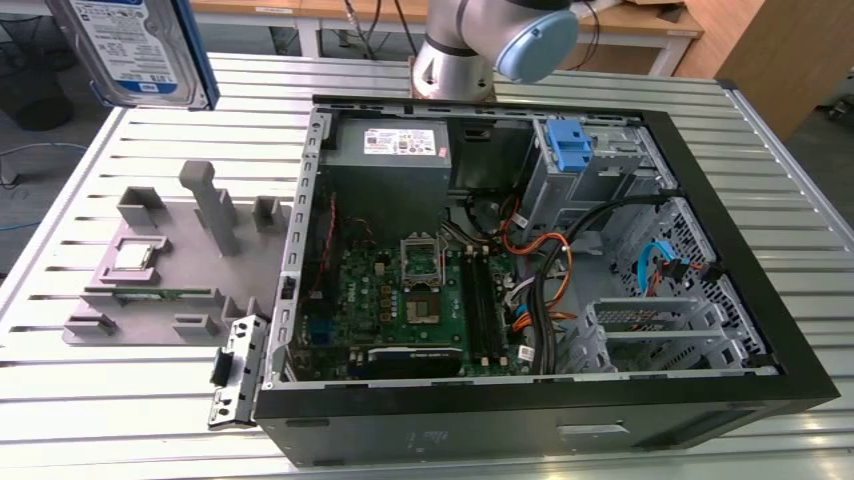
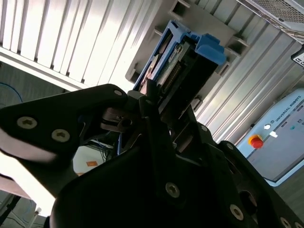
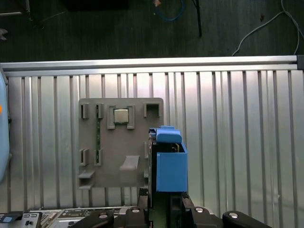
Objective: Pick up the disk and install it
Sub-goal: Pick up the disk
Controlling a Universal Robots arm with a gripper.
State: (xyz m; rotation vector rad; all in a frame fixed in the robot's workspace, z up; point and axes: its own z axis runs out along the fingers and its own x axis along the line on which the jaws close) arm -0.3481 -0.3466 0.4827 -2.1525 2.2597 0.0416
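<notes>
My fingers (image 2: 153, 124) are closed on one end of the disk (image 3: 171, 166). Its long axis runs straight away from them, toward the bench (image 3: 237, 142).

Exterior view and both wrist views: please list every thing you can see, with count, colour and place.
disk: one, silver with blue rails, held above the table, exterior view's upper left
computer case: one, black, open, mid-table
circuit board: one, green, case floor
bracket: one, blue, far end of case
metal box: one, grey, white sticker, far end of case
cables: several, orange, black, blue, inside case
holder: one, grey, exterior view's left of case
chip: one, silver, in holder
table: one, silver slats
arm: one, grey, behind case
hand: one, black, shut on disk
</notes>
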